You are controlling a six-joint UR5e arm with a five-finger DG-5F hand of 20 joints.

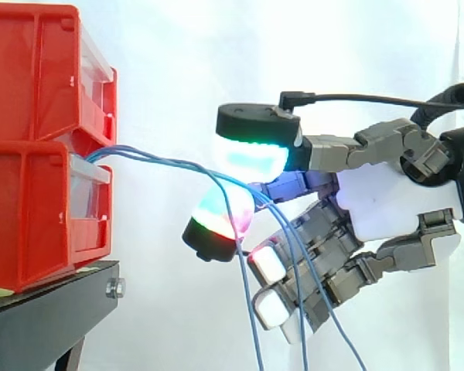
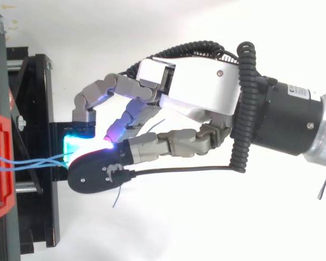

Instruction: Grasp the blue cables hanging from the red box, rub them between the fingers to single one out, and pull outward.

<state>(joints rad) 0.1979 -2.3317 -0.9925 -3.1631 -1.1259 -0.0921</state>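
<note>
Side view: the hand (image 1: 387, 201) pinches the blue cables (image 1: 161, 159) between its glowing fingertips (image 1: 251, 158).

Stacked red plastic bins (image 1: 31, 147): smooth, slightly glossy, moulded ribs. Clear plastic drawer fronts (image 1: 93, 193) set in them, shiny. Black metal stand (image 1: 54, 313) beneath: matt, with a bright metal bolt (image 1: 114, 288). Thin blue cables (image 1: 162, 161): smooth plastic sheath, faint sheen. Hand (image 1: 387, 201): palm shell of glossy white plastic; finger links grey and matt, metal or plastic unclear; fingertip pads (image 1: 251, 158) translucent, milky, smooth, backed by matt black caps. Black wrist housing (image 2: 285, 117): satin, ending in brushed silver metal. White cloth curtain (image 1: 178, 62): matt.
</note>
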